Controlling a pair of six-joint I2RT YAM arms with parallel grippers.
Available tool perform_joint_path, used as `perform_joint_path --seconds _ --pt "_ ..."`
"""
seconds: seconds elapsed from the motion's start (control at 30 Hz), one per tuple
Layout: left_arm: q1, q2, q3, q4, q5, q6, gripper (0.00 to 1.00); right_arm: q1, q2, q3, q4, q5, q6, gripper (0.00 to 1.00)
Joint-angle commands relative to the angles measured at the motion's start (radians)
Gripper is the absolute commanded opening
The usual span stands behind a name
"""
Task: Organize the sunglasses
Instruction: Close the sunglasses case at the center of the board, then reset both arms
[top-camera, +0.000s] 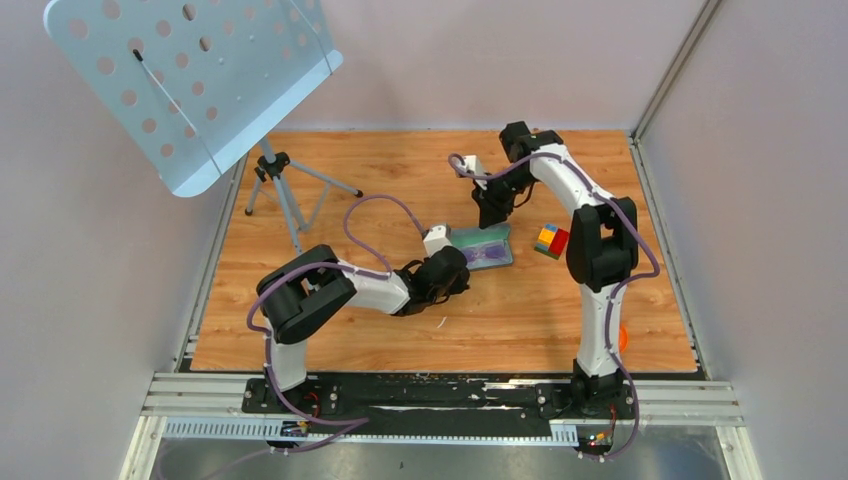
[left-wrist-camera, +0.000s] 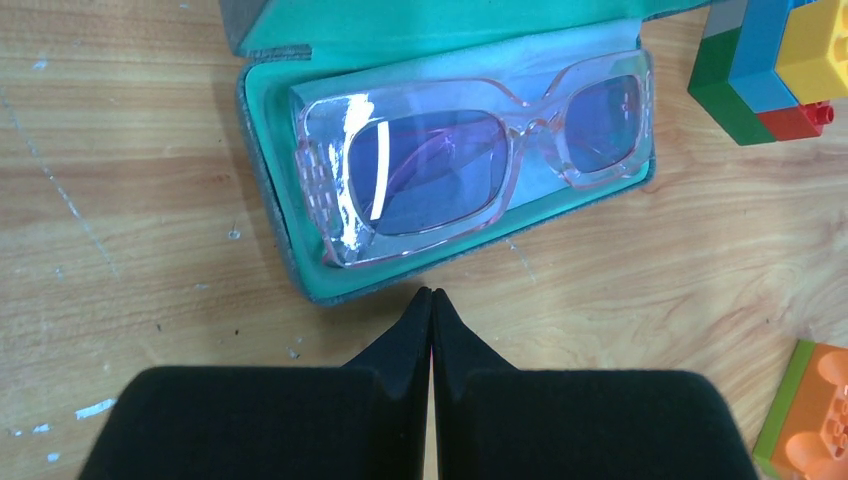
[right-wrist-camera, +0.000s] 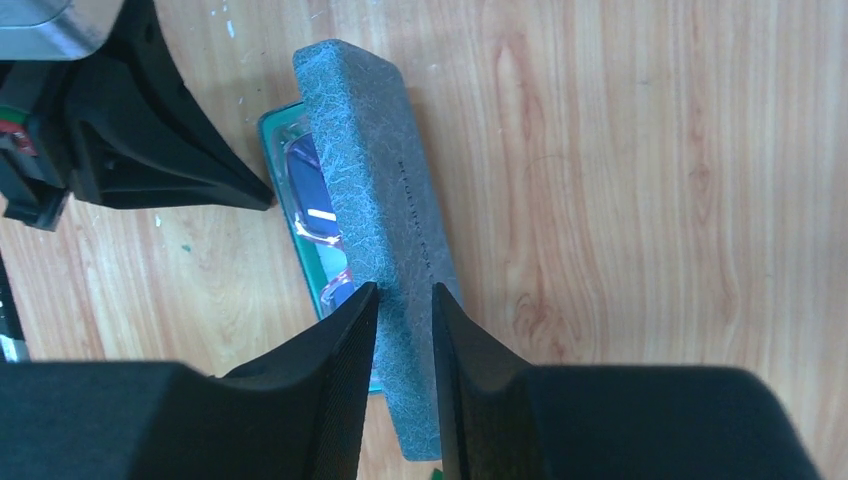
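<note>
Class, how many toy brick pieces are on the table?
2: a multicoloured stack right of the glasses case, and an orange brick by the right arm's base, partly hidden.

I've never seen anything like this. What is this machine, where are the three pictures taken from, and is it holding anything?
The machine is two white robot arms, the left arm and the right arm, bolted at the near edge of a wooden table. The wide picture comes from a fixed camera above and behind them. The other two come from a camera on each wrist, so the black wedges are that arm's own fingers. On the table lies an open grey oblong glasses case with teal lining, holding the translucent pink-purple sunglasses. Coloured building blocks sit beside it. The left gripper is shut and empty, just short of the case. The right gripper has its fingers parted at the case's raised grey lid; whether they pinch it I cannot tell.
</note>
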Motion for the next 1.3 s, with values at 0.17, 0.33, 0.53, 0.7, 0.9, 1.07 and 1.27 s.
perform_joint_path --seconds 0.17,0.33,0.53,0.7,0.9,1.07,1.27 --pt "0.031 0.04 -0.008 0.006 -0.003 -0.039 0.0 0.0 -0.049 -0.151 -0.03 -0.043 -0.011 0.27" --pt "0.034 0.039 -0.019 0.016 -0.002 -0.048 0.0 0.004 -0.063 -0.204 -0.031 -0.049 -0.01 0.23" --pt "0.034 0.028 -0.037 0.029 -0.002 -0.052 0.0 0.01 -0.094 -0.282 -0.031 -0.059 -0.006 0.23" --pt "0.034 -0.015 -0.087 0.046 -0.002 -0.067 0.0 0.008 -0.106 -0.29 -0.032 -0.059 0.018 0.22" --pt "0.023 -0.088 -0.12 0.026 0.034 -0.047 0.0 -0.023 -0.184 -0.225 -0.058 -0.062 0.069 0.23" --pt "-0.019 -0.23 -0.128 -0.065 0.01 0.127 0.0 -0.115 -0.301 -0.212 -0.037 -0.055 0.19 0.3" --pt "-0.05 -0.447 -0.135 -0.252 -0.151 0.452 0.09 -0.206 -0.595 -0.524 0.272 0.064 0.455 0.49"
